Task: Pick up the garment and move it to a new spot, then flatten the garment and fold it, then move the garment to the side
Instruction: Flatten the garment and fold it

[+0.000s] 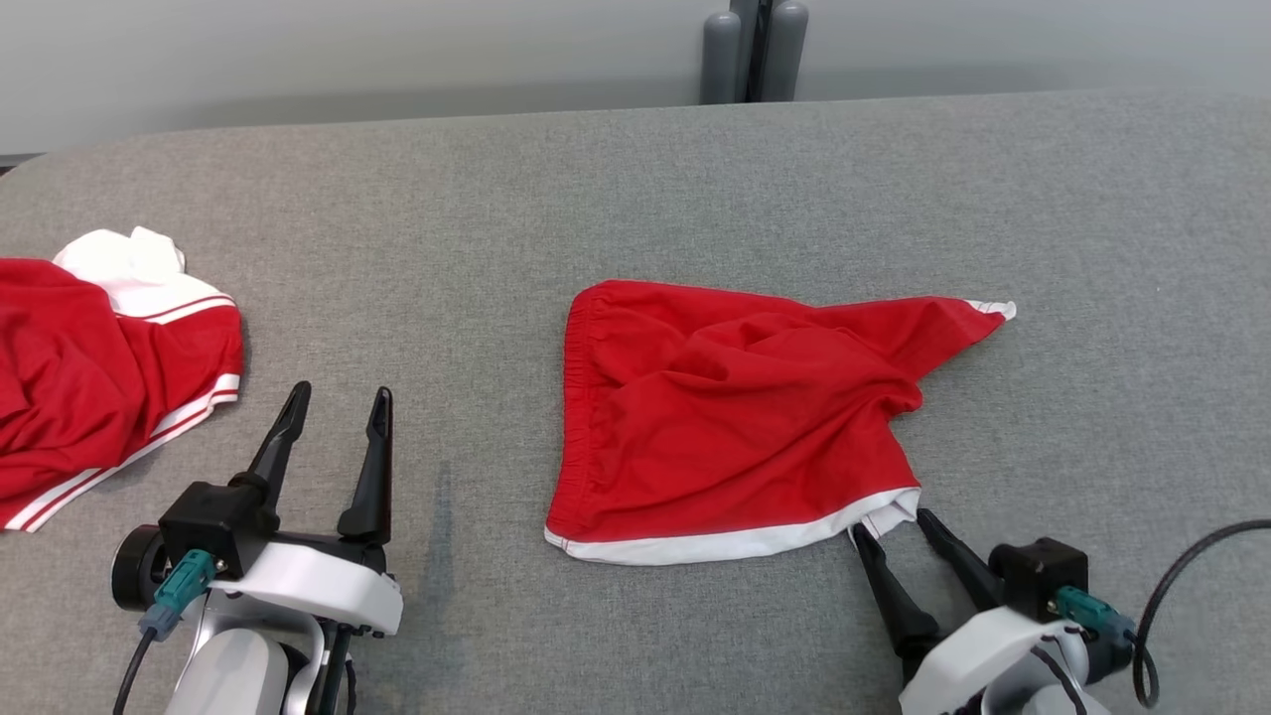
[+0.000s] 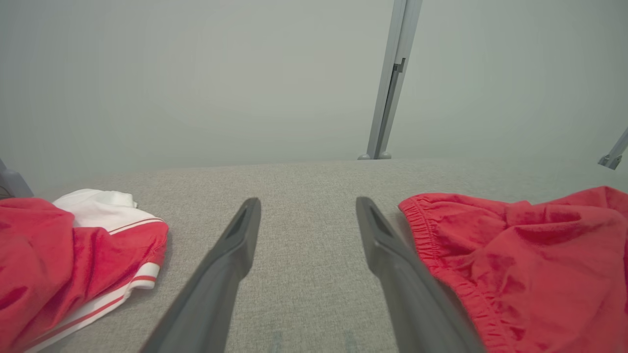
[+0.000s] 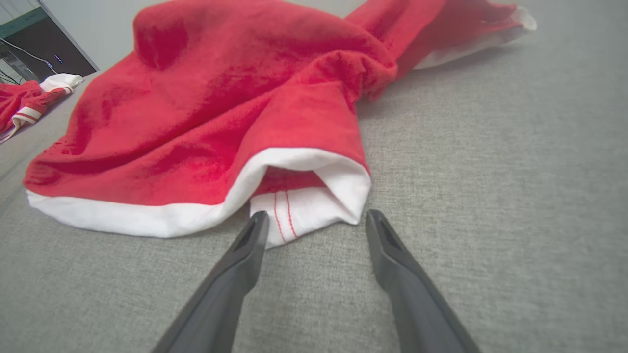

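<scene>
Fingers of my right gripper (image 1: 890,524) stand apart at the white hem of rumpled red cloth shorts (image 1: 725,417) (nothing clamped); left gripper (image 1: 340,391) likewise spread above the grey fabric tabletop (image 1: 596,179).

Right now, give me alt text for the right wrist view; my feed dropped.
The open right gripper points at the white-hemmed leg opening of the crumpled red fabric shorts, fingertips just at its edge, nothing gripped. Grey woven tabletop all around; another red-and-white garment lies far left.
</scene>
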You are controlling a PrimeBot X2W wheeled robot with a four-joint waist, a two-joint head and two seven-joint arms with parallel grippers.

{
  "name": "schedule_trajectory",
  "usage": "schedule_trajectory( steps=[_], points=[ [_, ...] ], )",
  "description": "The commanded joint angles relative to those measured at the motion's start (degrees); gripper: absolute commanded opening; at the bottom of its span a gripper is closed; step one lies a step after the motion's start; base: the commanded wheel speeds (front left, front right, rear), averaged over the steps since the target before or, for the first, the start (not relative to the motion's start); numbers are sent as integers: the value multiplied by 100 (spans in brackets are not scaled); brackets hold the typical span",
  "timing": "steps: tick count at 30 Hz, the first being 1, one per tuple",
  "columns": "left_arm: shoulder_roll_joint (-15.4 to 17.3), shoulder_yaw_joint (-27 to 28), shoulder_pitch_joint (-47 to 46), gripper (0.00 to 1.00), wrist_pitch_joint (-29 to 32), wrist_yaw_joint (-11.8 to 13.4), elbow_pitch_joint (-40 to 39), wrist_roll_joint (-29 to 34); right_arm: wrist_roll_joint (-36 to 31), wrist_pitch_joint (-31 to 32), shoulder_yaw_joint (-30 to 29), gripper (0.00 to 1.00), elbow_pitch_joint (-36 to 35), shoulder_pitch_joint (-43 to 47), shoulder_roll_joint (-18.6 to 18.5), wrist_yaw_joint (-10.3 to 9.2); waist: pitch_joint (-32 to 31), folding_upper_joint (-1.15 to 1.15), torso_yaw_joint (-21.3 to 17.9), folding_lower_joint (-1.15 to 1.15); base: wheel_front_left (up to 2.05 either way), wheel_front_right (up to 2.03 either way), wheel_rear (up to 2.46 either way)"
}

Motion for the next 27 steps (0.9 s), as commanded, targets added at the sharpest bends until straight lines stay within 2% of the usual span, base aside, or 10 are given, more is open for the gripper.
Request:
schedule_trajectory(
  steps=[1,3,4,5,6,10,14,23,27],
  points=[
    [34,2,-118,100,-15,-18,11,7,45,-39,17,100,82,-95,-13,-1,9,0,9,0,0,0,0],
    [37,-7,-150,100,-21,-20,22,18,108,-60,61,100,206,-190,10,-1,24,0,23,0,0,0,0],
    [40,-11,-155,100,-24,-22,27,21,151,-60,93,45,272,-230,18,-1,30,0,32,0,0,0,0],
    [40,-12,-151,100,-28,-20,32,22,195,-71,125,31,319,-266,20,-1,34,0,38,0,0,0,0],
    [37,-14,-143,100,-30,-16,36,21,228,-78,146,0,375,-303,12,0,38,0,42,0,0,0,0],
    [27,0,-126,100,-38,4,42,-1,309,-100,117,0,479,-407,-99,-2,60,0,42,0,0,0,0],
    [29,28,-120,100,-45,15,40,-37,191,-112,-187,0,274,-491,-261,-1,78,0,14,0,0,0,0],
    [5,19,-203,100,-48,1,4,-26,-647,-104,-998,0,-549,-694,-645,-1,167,0,-28,0,0,0,0],
    [-18,4,-225,100,-47,-9,-2,-17,-793,-104,-988,0,-410,-662,-613,-1,211,0,-3,0,0,0,0]
  ],
)
